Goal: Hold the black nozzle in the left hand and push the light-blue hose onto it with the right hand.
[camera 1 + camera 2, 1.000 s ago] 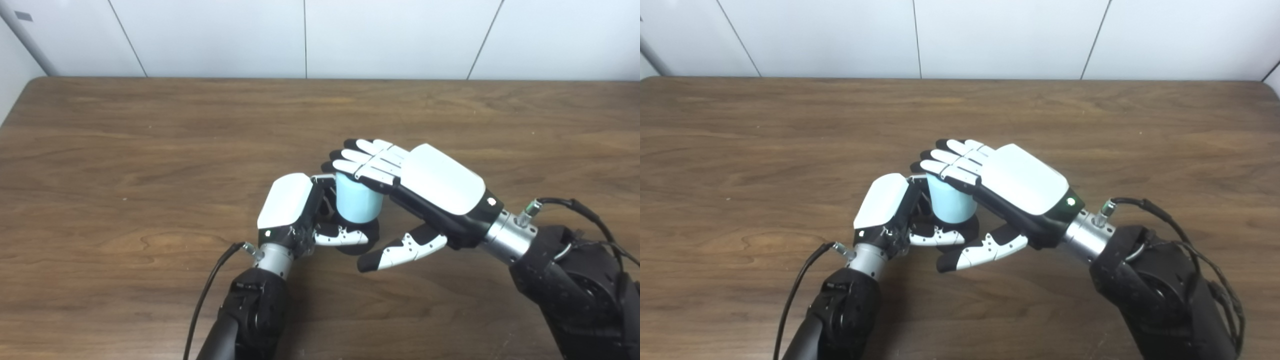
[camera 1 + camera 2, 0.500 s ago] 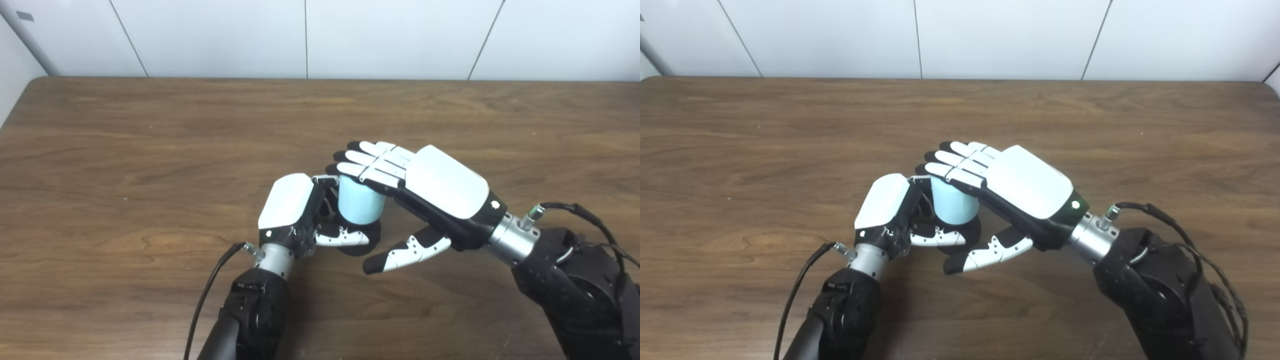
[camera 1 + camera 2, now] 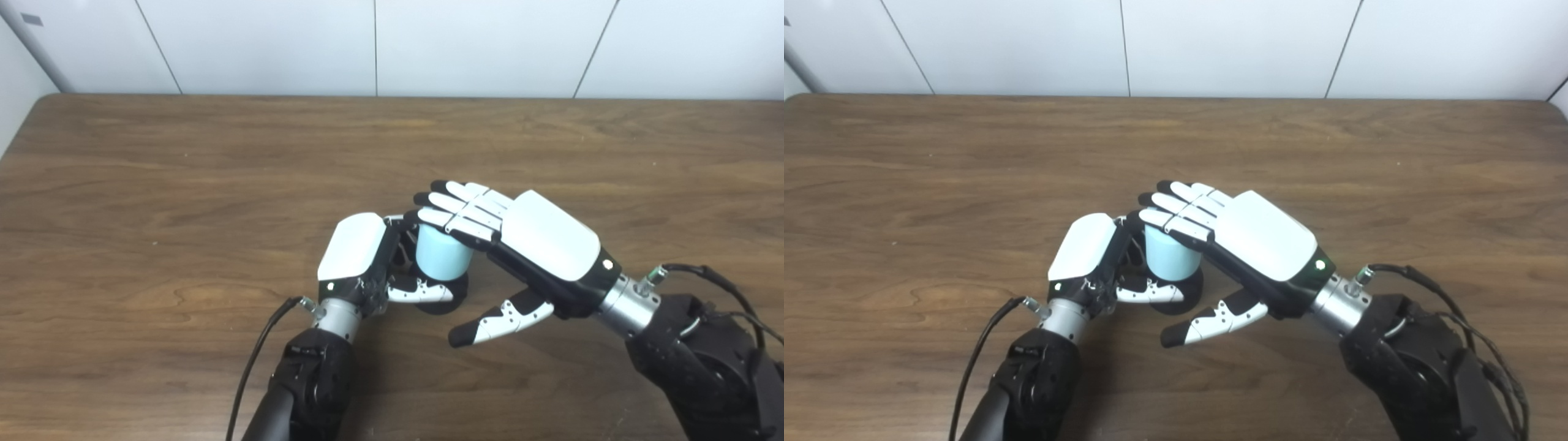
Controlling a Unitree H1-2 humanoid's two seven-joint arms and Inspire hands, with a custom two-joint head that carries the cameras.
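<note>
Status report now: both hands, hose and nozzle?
Left hand shut on black nozzle. Right hand flat on light-blue hose, thumb free. Nothing obstructing.

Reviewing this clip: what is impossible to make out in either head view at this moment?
- Top of the light-blue hose: covered by the right hand fingers, both views.
- Black nozzle: mostly hidden under the hose and the left hand; its seating is unreadable.
- Left hand's fingertips: behind the hose and nozzle.

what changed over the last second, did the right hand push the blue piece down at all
Yes, it appears so. The right hand, fingers flat across the top of the light-blue cylindrical hose piece, moved down and slightly toward the robot, and the hose shows shorter above the black round nozzle. The left hand kept its grip on the nozzle at the same spot on the brown wooden table.
</note>
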